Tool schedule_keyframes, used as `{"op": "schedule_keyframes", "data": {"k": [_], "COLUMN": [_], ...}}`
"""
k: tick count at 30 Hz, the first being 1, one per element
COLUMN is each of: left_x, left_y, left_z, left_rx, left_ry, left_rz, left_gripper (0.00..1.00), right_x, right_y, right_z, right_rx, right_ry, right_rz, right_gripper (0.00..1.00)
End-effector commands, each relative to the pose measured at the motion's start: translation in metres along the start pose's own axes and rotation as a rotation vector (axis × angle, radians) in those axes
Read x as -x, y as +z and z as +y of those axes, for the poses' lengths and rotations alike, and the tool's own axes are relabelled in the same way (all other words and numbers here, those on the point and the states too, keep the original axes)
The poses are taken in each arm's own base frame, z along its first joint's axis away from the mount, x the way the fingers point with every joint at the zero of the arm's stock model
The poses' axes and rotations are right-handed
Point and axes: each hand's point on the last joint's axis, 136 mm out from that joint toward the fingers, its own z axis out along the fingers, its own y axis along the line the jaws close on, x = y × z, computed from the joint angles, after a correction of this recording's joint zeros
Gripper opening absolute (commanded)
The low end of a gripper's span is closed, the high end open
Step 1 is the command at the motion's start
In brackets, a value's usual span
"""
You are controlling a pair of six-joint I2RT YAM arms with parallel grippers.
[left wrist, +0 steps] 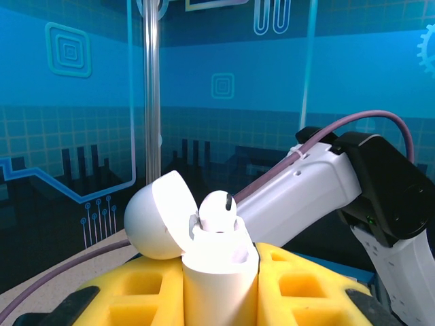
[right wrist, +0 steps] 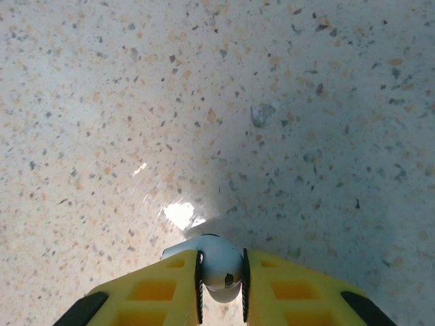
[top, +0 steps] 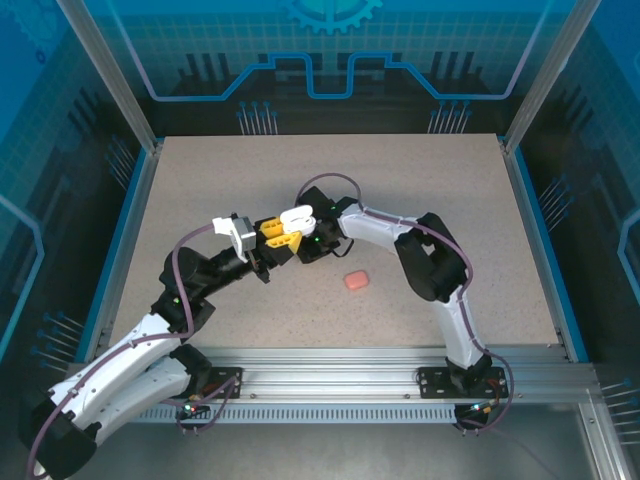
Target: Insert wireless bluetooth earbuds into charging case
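My left gripper is shut on a white charging case, which stands upright between its yellow fingers. The case's lid hangs open to the left. One white earbud sits in the case with its round head poking out. Near the table's middle the case appears as a white shape. My right gripper is shut on a second white earbud just above the speckled table. In the top view the right gripper is right beside the left one.
A salmon-pink pebble-shaped case lies shut on the table, near and to the right of both grippers. The right arm crosses close behind the held case. Blue walls and a raised rim bound the table.
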Motion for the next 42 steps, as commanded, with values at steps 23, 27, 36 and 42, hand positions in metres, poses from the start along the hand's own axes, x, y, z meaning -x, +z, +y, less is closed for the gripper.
{"op": "schedule_keyframes", "data": {"k": [23,27,36,42], "left_x": [-0.017,-0.022,-0.033,-0.034], "left_y": [0.016,0.02,0.03,0.032], "left_z": [0.004,0.006,0.006,0.004], "left_rx": [-0.025,-0.029,-0.05,-0.06], "left_ry": [-0.064,-0.08,-0.111,-0.102], "left_rz": [0.013,0.03,0.056,0.059], "left_gripper": [0.0,0.0,0.0,0.0], "right_x": [-0.025,-0.032,-0.037,-0.029], "right_y": [-0.298,-0.337,-0.394,-0.396], "right_z": [-0.004,0.016,0.088,0.118], "right_rx": [-0.354,-0.376,-0.47,-0.516], "right_ry": [-0.311,-0.391,-0.677,-0.81], "right_rz": [-0.753,-0.852,-0.992,-0.971], "right_gripper": [0.22,0.21,0.21,0.21]}}
